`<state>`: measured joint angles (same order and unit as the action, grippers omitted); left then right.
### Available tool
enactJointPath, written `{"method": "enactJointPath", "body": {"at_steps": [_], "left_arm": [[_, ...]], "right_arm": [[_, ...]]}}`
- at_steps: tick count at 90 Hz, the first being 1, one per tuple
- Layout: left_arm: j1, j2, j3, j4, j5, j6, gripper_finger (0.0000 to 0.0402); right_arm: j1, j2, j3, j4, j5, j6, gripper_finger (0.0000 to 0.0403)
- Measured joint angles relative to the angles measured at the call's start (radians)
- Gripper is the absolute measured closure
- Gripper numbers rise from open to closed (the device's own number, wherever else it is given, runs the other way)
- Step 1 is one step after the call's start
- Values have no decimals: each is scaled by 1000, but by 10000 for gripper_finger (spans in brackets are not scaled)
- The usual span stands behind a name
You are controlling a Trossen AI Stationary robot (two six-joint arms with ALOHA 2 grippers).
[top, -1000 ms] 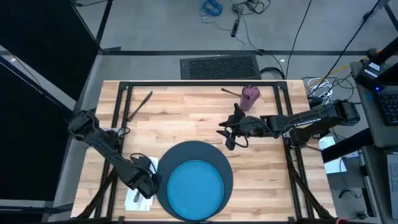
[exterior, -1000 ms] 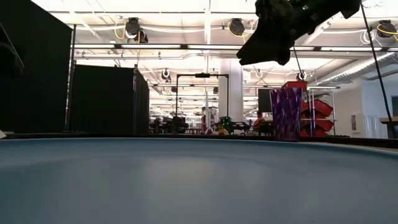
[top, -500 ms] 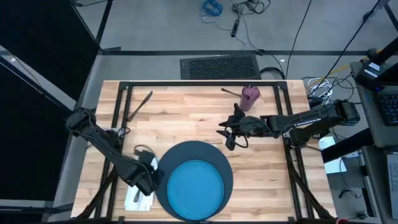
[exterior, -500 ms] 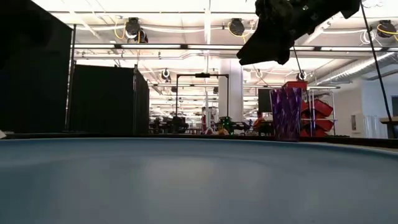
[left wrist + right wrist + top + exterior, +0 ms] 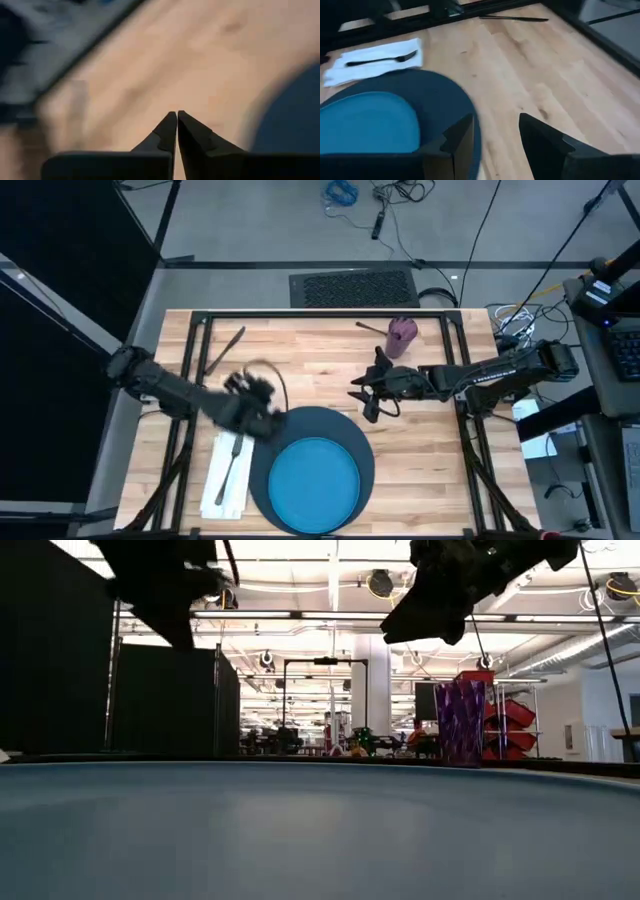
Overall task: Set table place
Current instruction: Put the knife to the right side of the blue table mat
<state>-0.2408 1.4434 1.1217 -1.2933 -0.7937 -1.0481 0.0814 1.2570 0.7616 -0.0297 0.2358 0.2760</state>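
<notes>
Jaws together and empty, the left gripper [image 5: 262, 392] hangs above the table [image 5: 300, 345] beside the mat [image 5: 350, 442], so it should open wide before dropping squarely over the knife [image 5: 226, 350] lying at the far-left edge

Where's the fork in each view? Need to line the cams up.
High view: fork lies on the white napkin, left of the navy mat.
Right wrist view: fork on the napkin, beyond the mat rim.
Low view: not in it.
Left wrist view: not in it.
Shared landmark: the blue plate on the mat, which both fork views show.
</notes>
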Motion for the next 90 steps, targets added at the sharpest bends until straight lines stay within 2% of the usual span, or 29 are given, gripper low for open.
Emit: {"method": "enactJointPath", "body": {"at_steps": [7, 15, 21, 27, 35, 47, 53, 61, 78, 83, 90], "left_arm": [[129, -76, -1, -35, -16, 54, 401], [280, -181, -18, 47, 9, 198, 401], [402, -252, -37, 182, 122, 350, 401], [524, -305, -61, 321, 306, 502, 401], [692, -333, -76, 412, 489, 630, 401], [956, -333, -76, 390, 533, 714, 401], [1051, -326, -76, 352, 559, 746, 401], [1119, -292, -82, 324, 611, 793, 401], [1173, -183, -138, 293, 769, 917, 402], [1185, -139, -145, 284, 735, 971, 402], [1209, -78, -146, 293, 612, 996, 402]], "right_arm": [[0, 0, 0, -3, -5, 0, 259], [0, 0, 0, -14, -5, -10, 259], [0, 0, 0, -27, -5, -32, 259], [-1, 0, 0, -38, -5, -55, 259], [-2, 0, 0, -68, -3, -76, 259], [-2, 0, 0, -91, -3, -86, 259], [-2, 0, 0, -113, -3, -86, 259], [-2, 0, 0, -125, -3, -86, 259], [-9, 0, 0, -114, -3, -84, 259], [-10, 3, 0, -113, -2, -80, 259], [-9, 5, 0, -116, -3, -79, 259]]}}
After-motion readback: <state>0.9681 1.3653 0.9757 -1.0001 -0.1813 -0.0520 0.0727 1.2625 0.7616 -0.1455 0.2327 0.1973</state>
